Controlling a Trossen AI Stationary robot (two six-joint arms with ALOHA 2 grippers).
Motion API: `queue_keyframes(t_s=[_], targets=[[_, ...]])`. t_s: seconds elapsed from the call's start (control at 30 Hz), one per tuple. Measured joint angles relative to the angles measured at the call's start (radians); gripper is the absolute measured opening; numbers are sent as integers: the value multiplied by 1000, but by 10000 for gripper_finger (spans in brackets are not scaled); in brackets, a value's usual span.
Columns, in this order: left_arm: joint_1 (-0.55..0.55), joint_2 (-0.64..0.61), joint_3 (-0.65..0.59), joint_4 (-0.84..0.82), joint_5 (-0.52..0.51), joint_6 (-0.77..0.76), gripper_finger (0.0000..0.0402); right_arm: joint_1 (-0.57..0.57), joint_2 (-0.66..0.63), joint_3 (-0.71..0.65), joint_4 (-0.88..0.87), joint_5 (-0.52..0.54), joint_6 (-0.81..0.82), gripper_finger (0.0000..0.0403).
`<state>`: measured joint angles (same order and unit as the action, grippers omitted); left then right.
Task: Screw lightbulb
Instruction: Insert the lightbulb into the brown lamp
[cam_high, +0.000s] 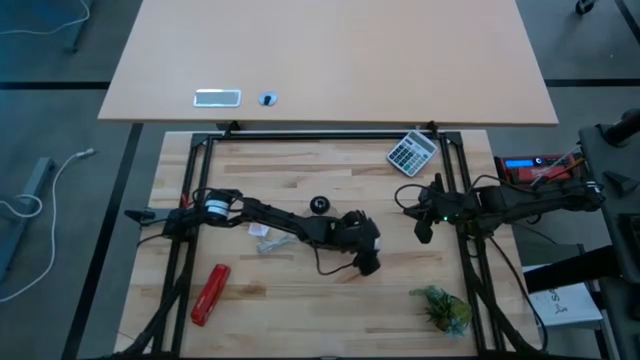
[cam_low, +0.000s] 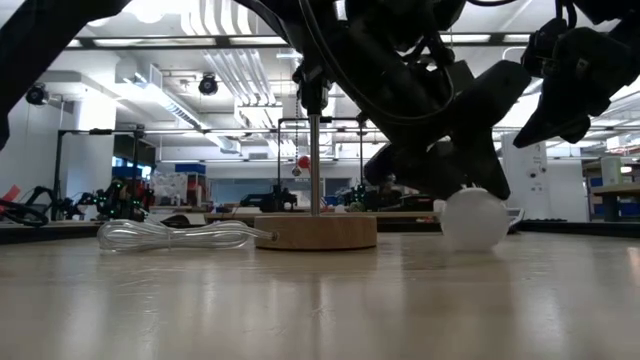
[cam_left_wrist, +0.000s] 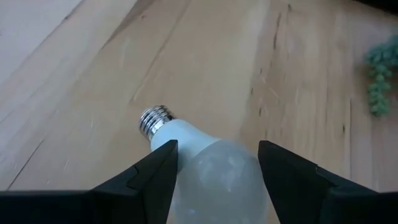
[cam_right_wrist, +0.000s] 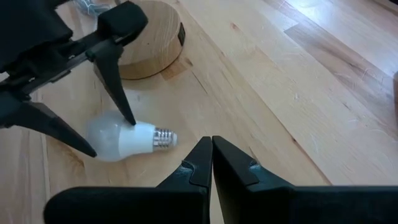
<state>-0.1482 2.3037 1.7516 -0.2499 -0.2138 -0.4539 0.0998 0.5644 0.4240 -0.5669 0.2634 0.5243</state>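
Note:
The white lightbulb (cam_left_wrist: 211, 171) lies on its side on the wooden table, its silvery screw end (cam_left_wrist: 155, 120) pointing away from my left gripper. My left gripper (cam_left_wrist: 217, 146) slants down over it, one finger on each side of the round glass part. In the right wrist view these fingers (cam_right_wrist: 121, 93) straddle the lightbulb (cam_right_wrist: 124, 140). The round wooden disc with its black socket (cam_high: 319, 205) stands a little farther back. My right gripper (cam_right_wrist: 211, 155) hangs shut above the table, to the right of the lightbulb, holding nothing. My left gripper's fingers stand close against both sides of the lightbulb's glass part (cam_left_wrist: 186, 162), slanting down from the table's left side and lying along the lightbulb. I cannot tell whether they touch it. The lightbulb rests on the table.
A coiled clear cord lies left of the disc and a red object (cam_high: 210, 293) near the front left. A calculator (cam_high: 412, 152) sits at the back right. A green plant sprig (cam_high: 445, 308) lies front right. Bare wood lies between them.

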Motion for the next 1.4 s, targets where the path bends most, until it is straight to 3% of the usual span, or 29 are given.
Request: queue_keyframes(t_s=[0.43,0.63,0.93,1.17,1.27,1.4], targets=[[-15,-29,19,-38,9,50,208,0,0,0,-5,0,0,8],[-15,-30,14,-40,-117,43,203,0,0,0,-4,0,0,8],[-15,-30,3,-60,-121,-2,248,0,0,0,-1,0,0,8],[-15,-28,2,-87,-47,26,276,0,0,0,-2,1,0,8],[-16,-26,-2,-120,12,26,274,0,0,0,-2,1,0,8],[-16,-19,-9,-121,19,40,267,0,0,-4,-3,1,0,8]])
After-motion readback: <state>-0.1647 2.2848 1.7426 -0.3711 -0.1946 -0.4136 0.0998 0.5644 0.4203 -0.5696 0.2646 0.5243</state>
